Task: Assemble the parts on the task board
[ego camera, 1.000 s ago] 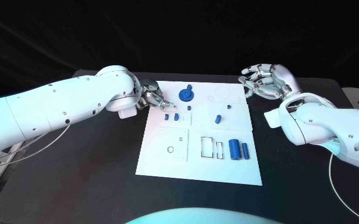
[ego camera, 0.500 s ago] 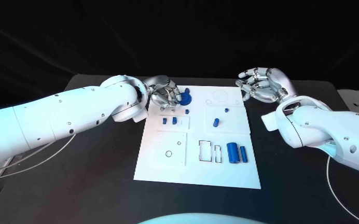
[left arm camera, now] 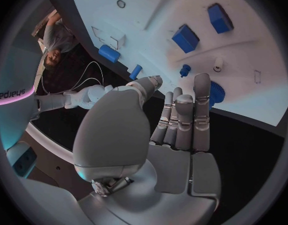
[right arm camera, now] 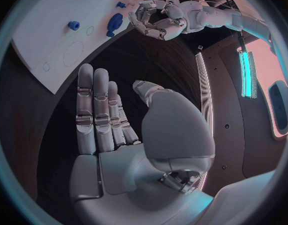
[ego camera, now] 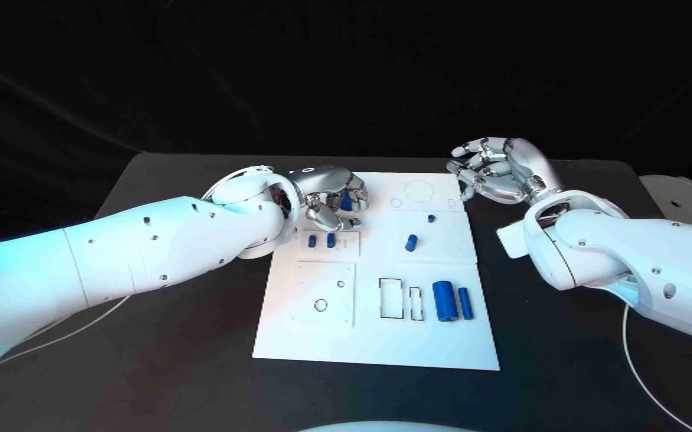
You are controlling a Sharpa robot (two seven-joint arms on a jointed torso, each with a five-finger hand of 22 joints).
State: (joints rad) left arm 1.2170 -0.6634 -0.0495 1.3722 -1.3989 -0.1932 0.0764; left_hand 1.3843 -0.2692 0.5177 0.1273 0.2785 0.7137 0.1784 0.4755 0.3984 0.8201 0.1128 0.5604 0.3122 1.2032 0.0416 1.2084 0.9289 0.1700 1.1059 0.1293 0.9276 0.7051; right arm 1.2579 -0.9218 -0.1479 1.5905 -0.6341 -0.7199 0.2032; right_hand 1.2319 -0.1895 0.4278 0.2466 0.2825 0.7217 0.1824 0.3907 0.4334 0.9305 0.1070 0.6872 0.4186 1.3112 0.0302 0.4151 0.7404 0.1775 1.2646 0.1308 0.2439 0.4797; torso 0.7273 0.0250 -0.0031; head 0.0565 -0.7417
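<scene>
Looking down on a thin, matte white task board [ego camera: 332,337] lying flat on the black table [ego camera: 173,352], marked with fine black outlines: a faint circle near the far edge, a pair of narrow rectangles toward the near edge. Noting smooth blue plastic parts across it: a round disc part [ego camera: 348,203] near the far left corner, two short pegs [ego camera: 322,240] side by side just nearer along the left edge, a tiny peg [ego camera: 430,219] and an oblong piece [ego camera: 411,243] around the middle, and a thick cylinder [ego camera: 444,301] lying beside a slimmer rod [ego camera: 464,302] toward the near right corner. Finding the left hand [ego camera: 329,202], jointed silver metal on a glossy white arm, reaching in over the board's far left corner with fingers curling loosely above the disc part; showing, in the left wrist view, fingers [left arm camera: 201,105] lying close together, thumb alongside, fingertips just beside the disc, with nothing in the palm; not being able to tell whether a fingertip is touching the disc. Finding the right hand [ego camera: 498,170] hovering off the board's far right corner, above the table, palm turned toward the board, fingers stretching out nearly straight side by side, thumb standing apart, gripping nothing.
</scene>
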